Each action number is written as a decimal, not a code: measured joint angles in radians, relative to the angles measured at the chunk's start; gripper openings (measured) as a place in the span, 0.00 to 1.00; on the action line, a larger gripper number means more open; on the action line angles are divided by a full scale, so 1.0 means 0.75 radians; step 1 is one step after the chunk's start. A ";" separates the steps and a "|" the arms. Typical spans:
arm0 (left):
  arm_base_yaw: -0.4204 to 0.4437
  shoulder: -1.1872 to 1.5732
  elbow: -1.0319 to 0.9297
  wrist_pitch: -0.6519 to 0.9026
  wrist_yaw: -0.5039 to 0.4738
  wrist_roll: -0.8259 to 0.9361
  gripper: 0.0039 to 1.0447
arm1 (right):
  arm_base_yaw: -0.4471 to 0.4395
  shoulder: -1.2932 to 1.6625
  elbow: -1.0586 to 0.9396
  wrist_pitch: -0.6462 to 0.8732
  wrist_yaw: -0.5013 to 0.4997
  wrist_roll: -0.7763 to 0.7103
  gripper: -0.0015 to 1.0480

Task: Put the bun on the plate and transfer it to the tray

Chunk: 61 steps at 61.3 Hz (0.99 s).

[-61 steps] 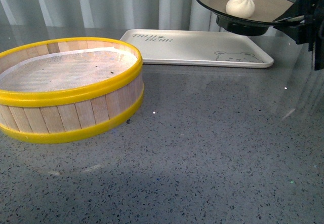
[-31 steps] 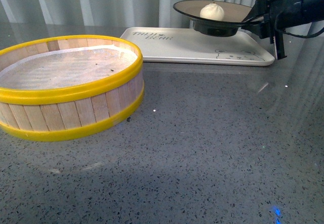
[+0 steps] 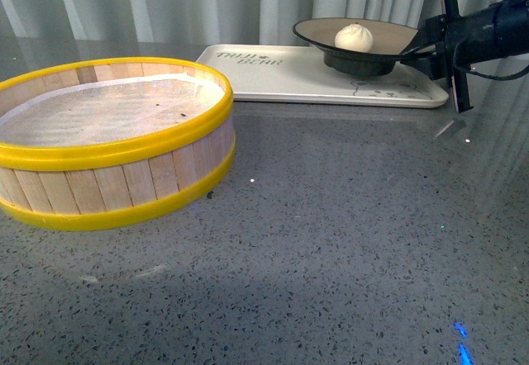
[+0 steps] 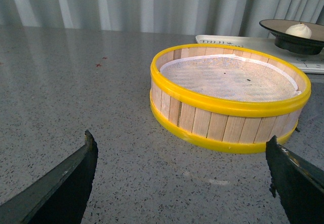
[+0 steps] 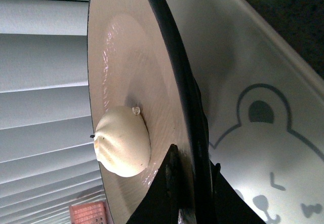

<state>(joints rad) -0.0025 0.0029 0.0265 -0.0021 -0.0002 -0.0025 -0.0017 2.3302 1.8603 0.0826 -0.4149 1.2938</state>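
The white bun [image 3: 354, 37] lies in the beige, black-rimmed plate [image 3: 318, 27]. My right gripper [image 3: 417, 45] is shut on the plate's right rim and holds it low over the right part of the cream tray [image 3: 281, 76]. I cannot tell whether the plate's foot touches the tray. In the right wrist view the fingers pinch the rim either side, with the gripper [image 5: 194, 158] next to the bun [image 5: 123, 143] on the plate [image 5: 116, 57], and the tray's bear print [image 5: 263, 112] beyond. My left gripper [image 4: 180, 140] is open and empty over the table, short of the steamer basket.
A yellow-rimmed wooden steamer basket [image 3: 107, 146] with a white liner stands on the left of the grey speckled table [image 3: 347, 233]. It also shows in the left wrist view [image 4: 228, 92]. Curtains hang behind the tray.
My right gripper has carried the plate with the bun leftward and down, from high at the right to low over the tray. The basket and tray have not moved.
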 joint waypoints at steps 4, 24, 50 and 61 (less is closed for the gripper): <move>0.000 0.000 0.001 0.000 0.000 0.000 0.94 | -0.004 -0.001 -0.016 0.004 -0.010 -0.006 0.03; 0.000 0.000 0.000 0.000 0.000 0.000 0.94 | -0.004 0.005 0.012 -0.056 -0.042 -0.007 0.03; 0.000 0.000 0.000 0.000 0.000 0.000 0.94 | -0.003 0.005 0.022 -0.104 -0.041 -0.021 0.19; 0.000 0.000 0.000 0.000 0.000 0.000 0.94 | -0.002 -0.006 0.010 -0.104 -0.037 -0.020 0.50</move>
<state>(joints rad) -0.0025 0.0029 0.0265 -0.0021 -0.0002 -0.0025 -0.0029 2.3257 1.8679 0.0044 -0.4423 1.2785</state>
